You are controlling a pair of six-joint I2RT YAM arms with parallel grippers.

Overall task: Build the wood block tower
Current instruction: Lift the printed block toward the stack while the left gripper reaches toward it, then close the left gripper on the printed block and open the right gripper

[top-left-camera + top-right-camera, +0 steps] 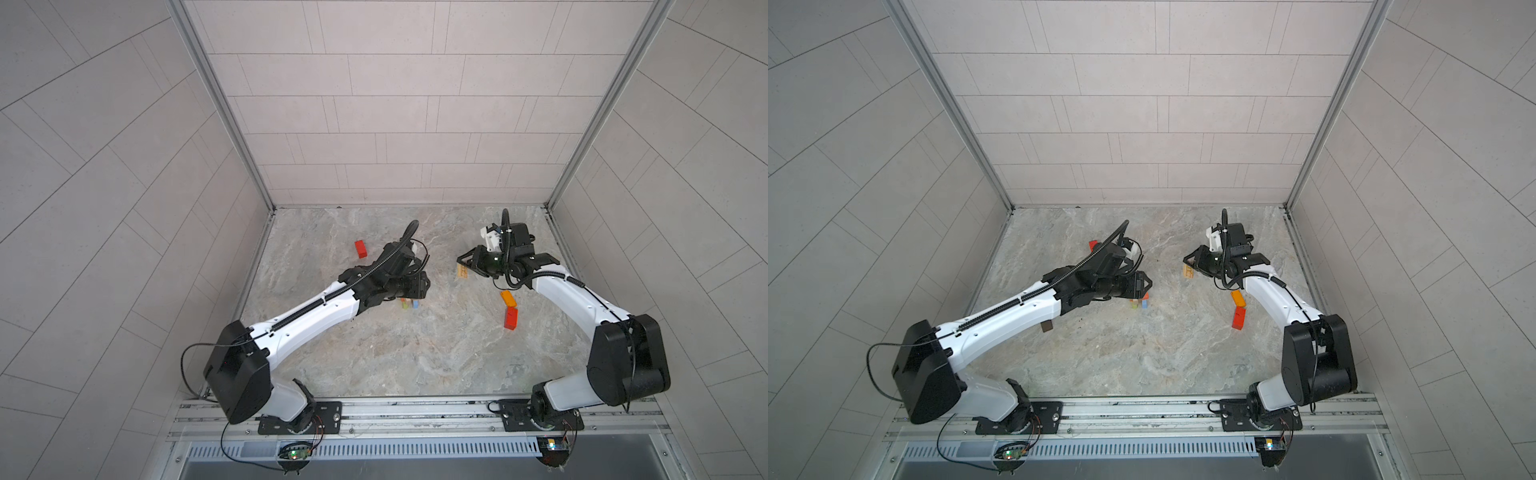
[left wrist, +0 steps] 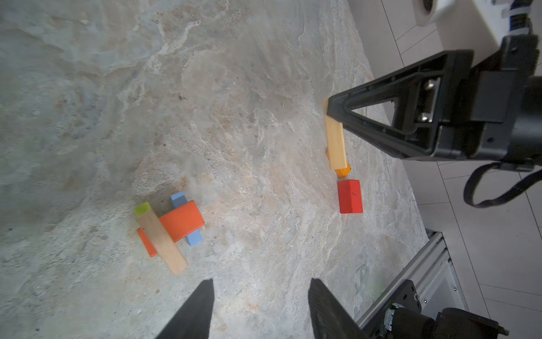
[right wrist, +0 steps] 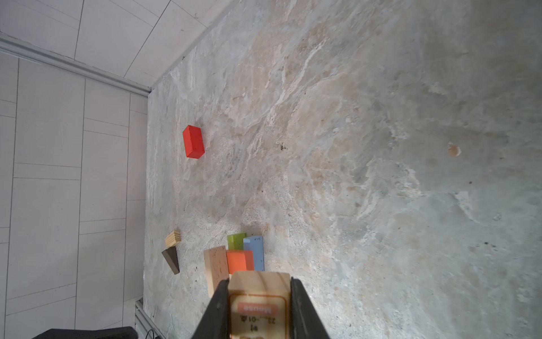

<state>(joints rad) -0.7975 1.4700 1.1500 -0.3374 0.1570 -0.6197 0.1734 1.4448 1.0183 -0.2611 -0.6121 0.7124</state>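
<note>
**Clerk:** Item one, tower [image 2: 170,232]. Location?

**Checker:** Centre of the table [image 1: 415,353], directly beneath the left gripper [image 2: 262,281]. Green bar [image 2: 142,209] and blue bar [image 2: 193,238] lowest. Orange-red blocks [image 2: 181,221] crosswise above. One tan plank [image 2: 161,240] topmost, over the green side.

**Clerk:** Left gripper, jaws?

**Checker:** Parted, nothing between them.

**Clerk:** Right gripper [image 3: 259,280]?

**Checker:** Clamped on the labelled tan block [image 3: 258,305], pinched near one end. In the left wrist view its long axis hangs below the jaws toward the table.

**Clerk:** Bearing, in both top views, twelve at the back wall?

**Checker:** The tower lies at eight o'clock from the right jaws, well apart. The left gripper is nearer but empty; the right carries the piece.

**Clerk:** Fit?

**Checker:** Judged: the open seat is above the blue bar, beside the plank. The held block's long axis should turn level and parallel to the plank. The left gripper probably needs to clear first.

**Clerk:** Loose stock?

**Checker:** Far red block [image 1: 361,249] at eleven o'clock from the tower. Orange block [image 1: 508,297] and near red block [image 1: 510,318] at three. Dark brown block [image 1: 1047,326] at nine, beside the left arm.
</note>
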